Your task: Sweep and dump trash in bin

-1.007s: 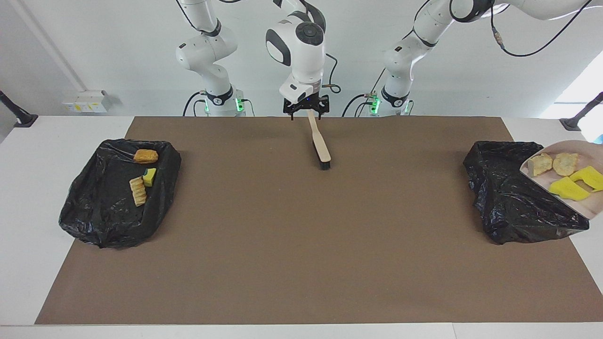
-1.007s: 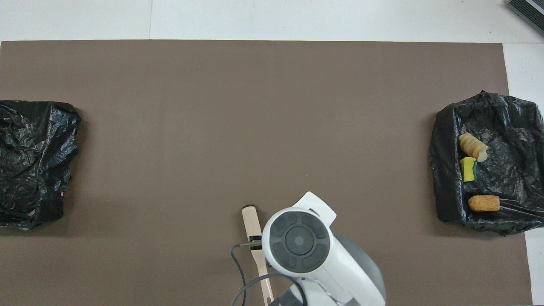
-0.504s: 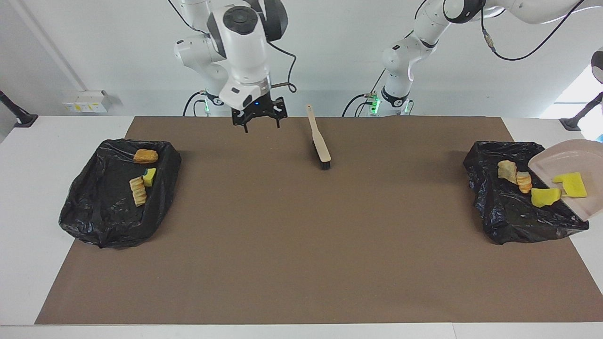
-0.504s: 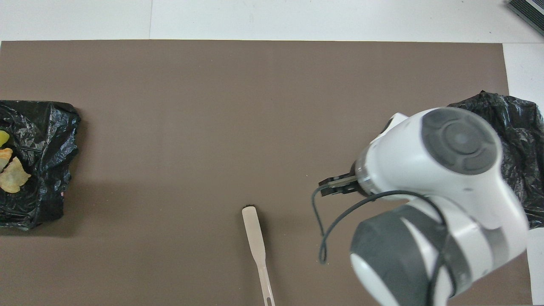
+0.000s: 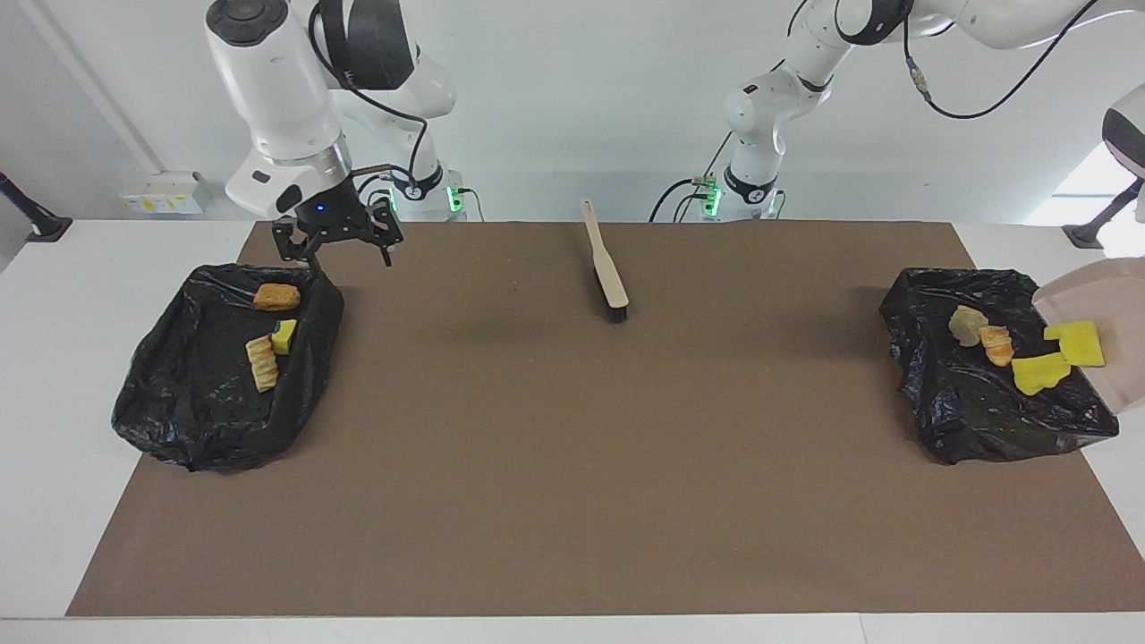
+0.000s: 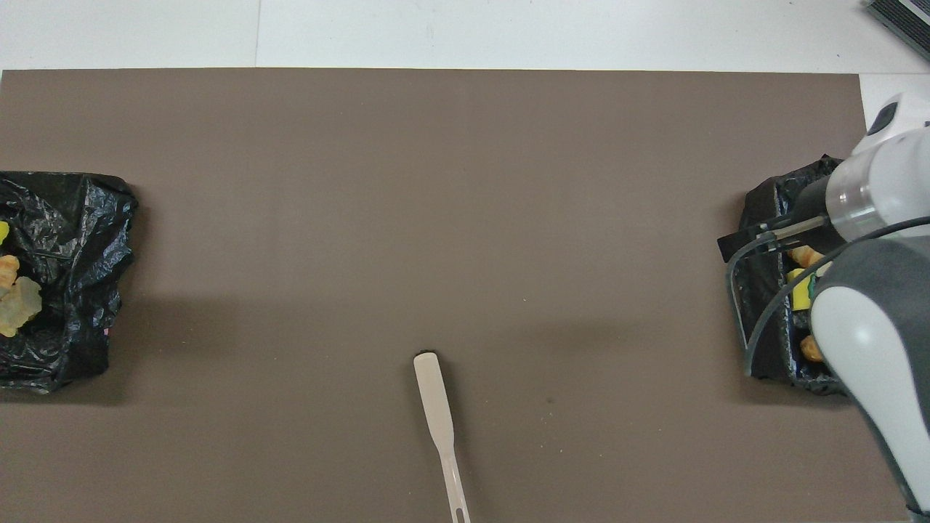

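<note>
**Trash split between two bins, dustpan tilted over one**

My right arm (image 5: 268, 98) hangs over the robots' edge of the bin (image 5: 179, 420) at the right arm's end of the desk (image 5: 54, 358); its jaws are released and carry nothing. Three pieces of trash (image 5: 275, 296) lie in that black-bagged bin: an orange-brown piece, a yellow sponge chunk (image 5: 284, 336) and a ridged bread-like piece (image 5: 262, 362).

At the left arm's end, the beige dustpan (image 5: 1105, 295) is tilted over the second bin (image 5: 957, 429). A pale lump (image 5: 968, 325), an orange piece (image 5: 996, 345) and a yellow chunk (image 5: 1039, 372) lie in the bag, with another yellow chunk (image 5: 1076, 343) at the dustpan's lip. My left jaws are out of frame, clenched.

The brush (image 5: 613, 273) lies on the brown mat (image 5: 572, 465) near the robots' edge, midway along it.
</note>
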`<state>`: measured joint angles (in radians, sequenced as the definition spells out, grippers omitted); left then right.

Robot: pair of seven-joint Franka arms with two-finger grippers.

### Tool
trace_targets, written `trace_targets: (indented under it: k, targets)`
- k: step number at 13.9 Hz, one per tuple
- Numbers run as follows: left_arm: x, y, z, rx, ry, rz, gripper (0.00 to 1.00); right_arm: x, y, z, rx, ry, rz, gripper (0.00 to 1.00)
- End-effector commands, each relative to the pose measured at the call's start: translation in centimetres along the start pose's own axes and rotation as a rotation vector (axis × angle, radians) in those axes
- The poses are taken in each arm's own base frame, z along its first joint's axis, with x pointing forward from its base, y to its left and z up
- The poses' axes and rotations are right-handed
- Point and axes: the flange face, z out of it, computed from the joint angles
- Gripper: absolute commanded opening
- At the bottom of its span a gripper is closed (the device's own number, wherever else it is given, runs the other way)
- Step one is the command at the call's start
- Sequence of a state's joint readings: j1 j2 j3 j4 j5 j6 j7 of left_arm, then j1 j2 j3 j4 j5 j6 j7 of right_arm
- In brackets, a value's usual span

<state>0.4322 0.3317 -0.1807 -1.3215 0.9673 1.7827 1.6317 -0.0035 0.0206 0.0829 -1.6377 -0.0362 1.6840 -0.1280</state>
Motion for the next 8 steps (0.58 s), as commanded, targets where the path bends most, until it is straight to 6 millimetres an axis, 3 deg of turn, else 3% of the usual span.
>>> trace_targets:
  k: [1, 5, 8]
  targets:
    - [-0.5, -0.5, -1.0, 0.01, -0.034, 0.026, 0.0, 0.8, 1.9, -1.2, -0.008, 0.0, 0.026, 1.0]
    - [-0.5, -0.3, -2.0, 0.012, -0.035, 0.023, 0.0, -0.3, 3.2, -2.1, -0.002, -0.034, 0.171, 1.0]
    - [-0.1, -0.2, -3.6, 0.004, -0.042, 0.029, 0.0, -2.4, 3.4, -4.1, -0.004, -0.032, 0.224, 1.0]
